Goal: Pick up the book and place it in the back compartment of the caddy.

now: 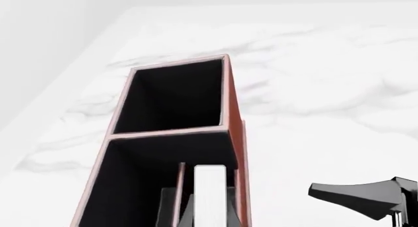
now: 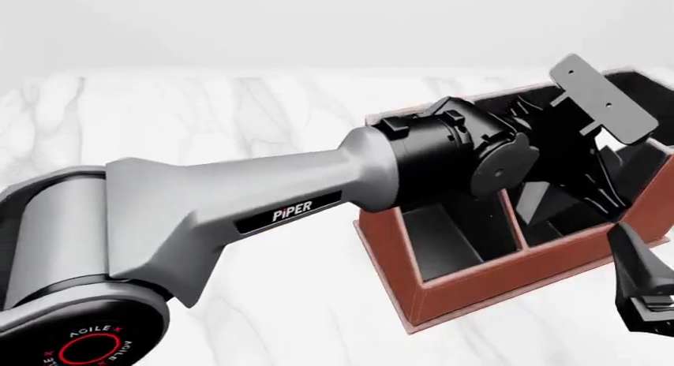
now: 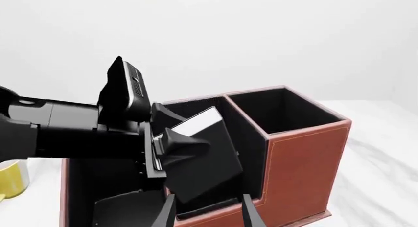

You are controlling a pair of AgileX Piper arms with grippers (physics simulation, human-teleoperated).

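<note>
The black book (image 3: pixel 199 170), its white page edges (image 1: pixel 210 185) showing, hangs tilted and partly sunk into the red-brown caddy (image 3: pixel 307 163). It sits inside the back compartment (image 3: pixel 251 146), the short cell with the low outer wall. My left gripper (image 3: pixel 176 148) is shut on the book, one finger (image 3: pixel 186 146) pressed on the cover. In the front view the left gripper hides part of the book. My right gripper (image 3: pixel 209 215) stands open just outside the caddy's low rim, holding nothing.
The twin short cell (image 3: pixel 281 112) with the taller wall is empty, as are the long cells (image 2: pixel 447 236). A yellow mug (image 3: pixel 10 180) stands on the marble table (image 1: pixel 326 114) beyond the caddy. The right gripper (image 2: pixel 642 291) hovers near the caddy's corner.
</note>
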